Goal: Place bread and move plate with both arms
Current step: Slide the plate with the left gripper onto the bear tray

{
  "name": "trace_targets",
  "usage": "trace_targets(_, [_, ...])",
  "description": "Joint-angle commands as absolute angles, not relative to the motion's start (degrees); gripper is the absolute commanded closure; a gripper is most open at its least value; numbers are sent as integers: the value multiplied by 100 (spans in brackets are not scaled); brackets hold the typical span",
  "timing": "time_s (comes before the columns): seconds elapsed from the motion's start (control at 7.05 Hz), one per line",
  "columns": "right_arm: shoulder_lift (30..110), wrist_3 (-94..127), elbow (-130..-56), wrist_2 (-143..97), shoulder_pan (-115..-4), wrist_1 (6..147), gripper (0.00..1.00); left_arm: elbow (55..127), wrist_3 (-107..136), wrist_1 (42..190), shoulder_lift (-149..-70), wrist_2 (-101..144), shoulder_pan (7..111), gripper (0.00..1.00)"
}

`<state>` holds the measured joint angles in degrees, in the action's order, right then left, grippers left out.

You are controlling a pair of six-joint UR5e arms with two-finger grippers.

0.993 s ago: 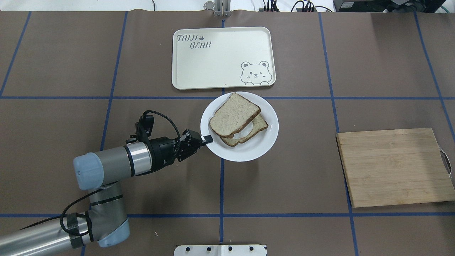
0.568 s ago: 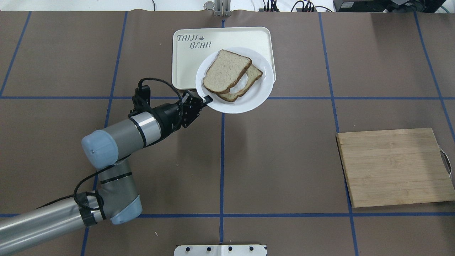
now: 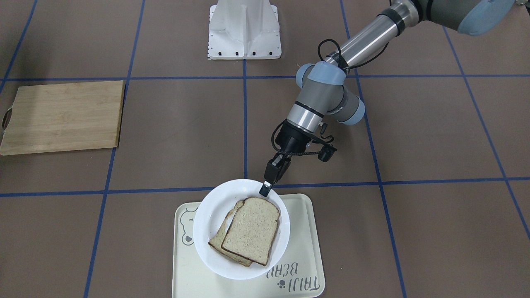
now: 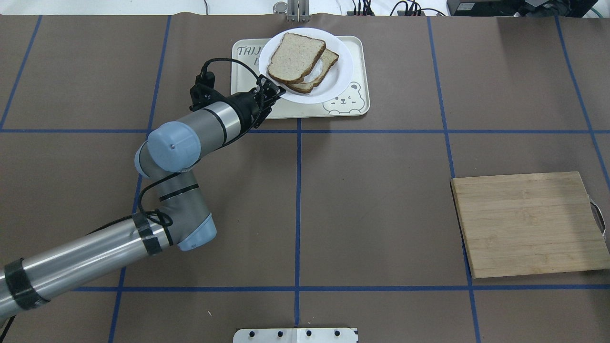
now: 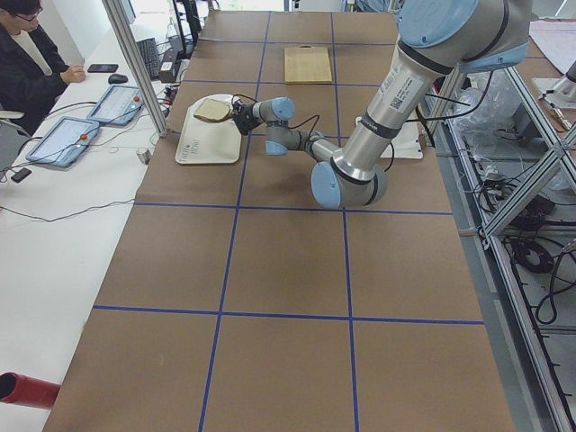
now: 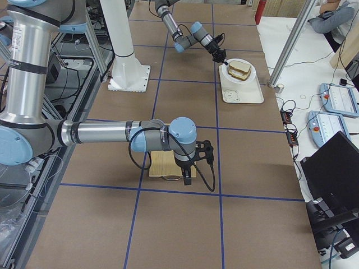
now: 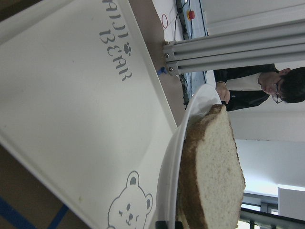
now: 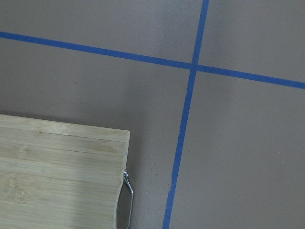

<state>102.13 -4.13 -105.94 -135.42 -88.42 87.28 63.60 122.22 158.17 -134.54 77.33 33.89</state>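
My left gripper (image 4: 279, 93) is shut on the near rim of the white plate (image 4: 341, 71) and holds it above the cream bear tray (image 4: 355, 107). The plain bread slice (image 4: 295, 57) lies on top, over a second slice with egg white (image 4: 328, 64). In the front-facing view the left gripper (image 3: 265, 189) pinches the plate (image 3: 206, 231) under the bread (image 3: 252, 229). The left wrist view shows the plate rim (image 7: 174, 162) and bread (image 7: 214, 181) raised over the tray (image 7: 86, 119). My right gripper (image 6: 187, 180) shows only in the exterior right view; I cannot tell its state.
A wooden cutting board (image 4: 529, 224) lies at the table's right side, under the right wrist camera (image 8: 57, 176). The white pedestal (image 3: 244, 29) stands at the robot's edge. An operator sits beyond the tray's far side.
My left gripper has carried the plate with both slices away from the robot, from the table in front of the tray to above the tray.
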Motion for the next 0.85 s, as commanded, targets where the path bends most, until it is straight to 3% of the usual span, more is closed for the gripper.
trace_targets(0.0, [10213,-422,-10591,-13535,-8842,8728,0,5479,12217,15593,-13946,7665,3445,100])
trace_targets(0.28, [10213,-422,-10591,-13535,-8842,8728,0,5309,11981,15548,-14010,7673,3384,100])
trace_targets(0.43, [10213,-413,-10591,-13535,-8842,8728,0,5317,11684,15548,-14010,7673,3340,69])
trace_targets(0.57, [10213,-422,-10591,-13535,-8842,8728,0,5378,11367,15461,-13984,7690,3296,2])
trace_targets(0.71, [10213,-422,-10591,-13535,-8842,8728,0,5614,10860,15164,-13888,7708,3244,1])
